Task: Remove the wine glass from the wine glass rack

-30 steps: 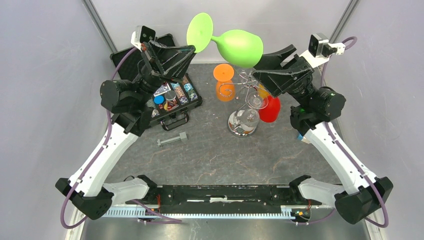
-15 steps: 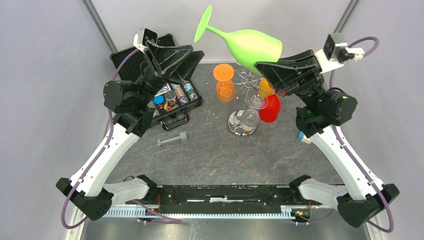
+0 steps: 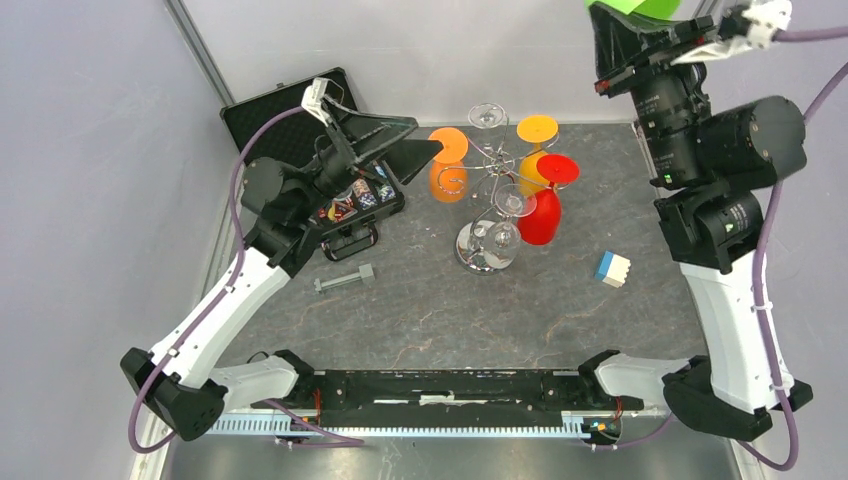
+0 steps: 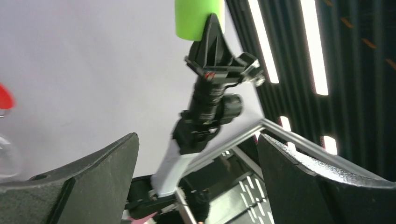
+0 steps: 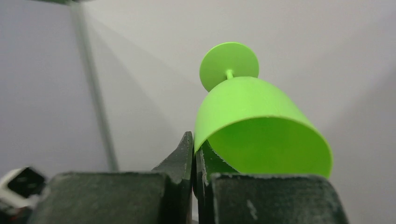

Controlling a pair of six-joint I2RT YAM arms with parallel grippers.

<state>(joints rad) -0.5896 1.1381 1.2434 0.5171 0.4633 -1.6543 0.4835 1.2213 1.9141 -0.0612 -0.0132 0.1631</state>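
Right jaws clamped on green wine glass (image 5: 254, 121) rim, clear of rack (image 3: 487, 250), left jaws apart

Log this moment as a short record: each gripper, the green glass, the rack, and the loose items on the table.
left gripper: open, empty
right gripper: shut on the bowl rim of the green wine glass, raised high
green wine glass: off the rack, foot pointing away from the gripper
wine glass rack: upright on the table; orange glass, yellow glass, red glass and clear glass on it, feet up
loose items: open black case, bolt, blue and white block
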